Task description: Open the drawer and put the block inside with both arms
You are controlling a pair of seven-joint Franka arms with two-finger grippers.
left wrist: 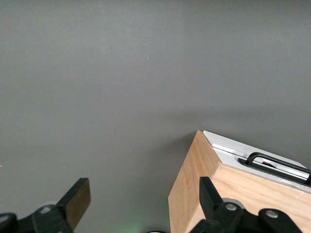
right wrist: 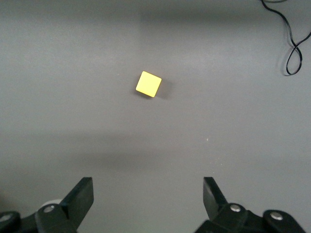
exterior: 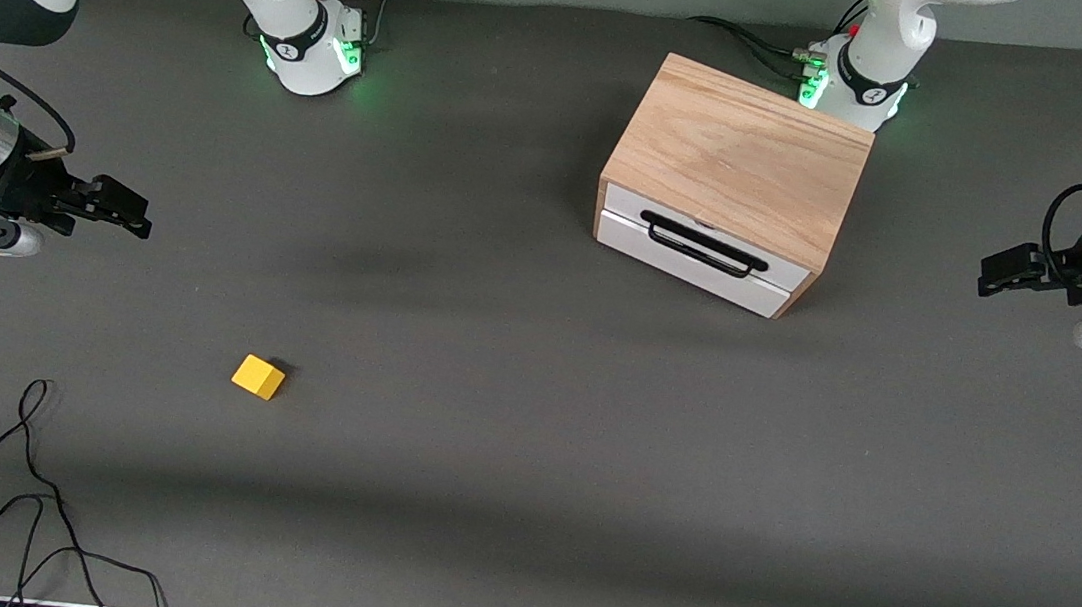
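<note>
Right, my left gripper (left wrist: 141, 204) hangs over the bench (exterior: 524, 463) by the box (exterior: 737, 163), fingers wide w/ nothing in them; drawer (exterior: 697, 252) is shut, handle (exterior: 704, 244) untouched. My right gripper (right wrist: 148, 199) is up over the bench too, fingers wide & empty. Block (exterior: 258, 377) sits on the bench toward the right arm's end, well apart from the box & nearer the front camera.

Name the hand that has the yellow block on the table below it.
The right hand: the block lies on the table under its open fingers. The left hand overlooks the drawer.
</note>
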